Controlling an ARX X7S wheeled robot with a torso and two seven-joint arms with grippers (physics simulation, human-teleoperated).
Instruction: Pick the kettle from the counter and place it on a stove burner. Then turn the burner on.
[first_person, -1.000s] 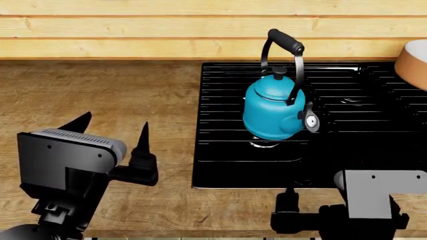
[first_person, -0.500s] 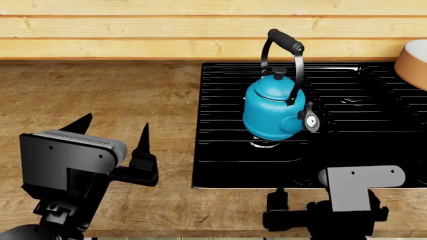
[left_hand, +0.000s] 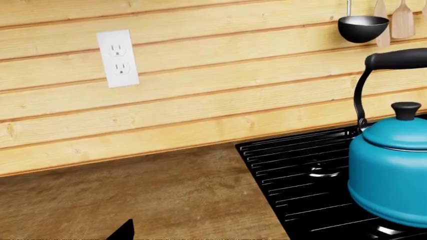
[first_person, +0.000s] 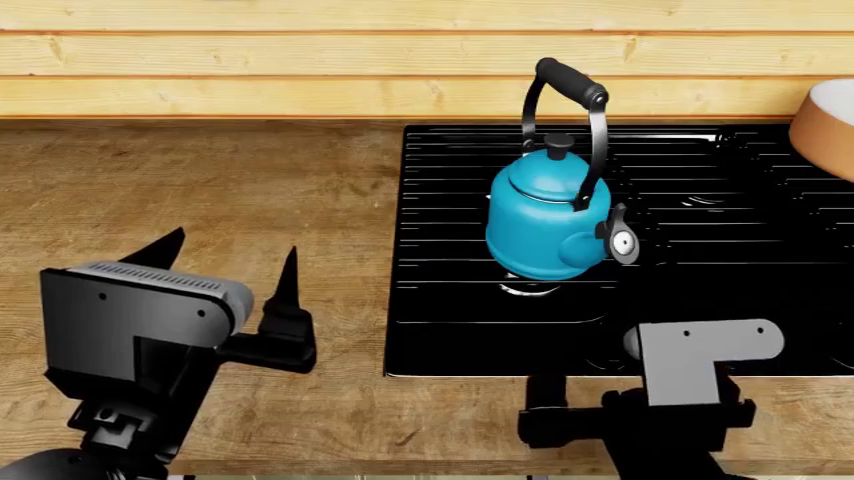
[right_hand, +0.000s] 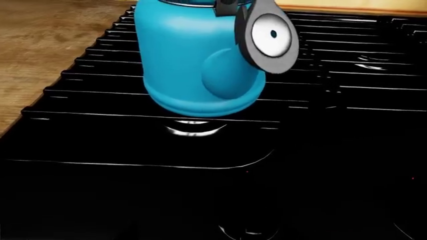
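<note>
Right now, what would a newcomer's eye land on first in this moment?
The teal kettle with its tall black handle, standing upright on a stove burner of the glossy black cooktop, free of both arms. Next, the left pincer hovering open over the counter, and the white wall outlet on the wood-plank wall.

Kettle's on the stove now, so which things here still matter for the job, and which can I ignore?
Matter: kettle; burner under it; right pincer at the cooktop's front edge.

Ignore: tan pan at right; ladle and wooden utensils on the wall; outlet; left pincer, open over the counter.
</note>
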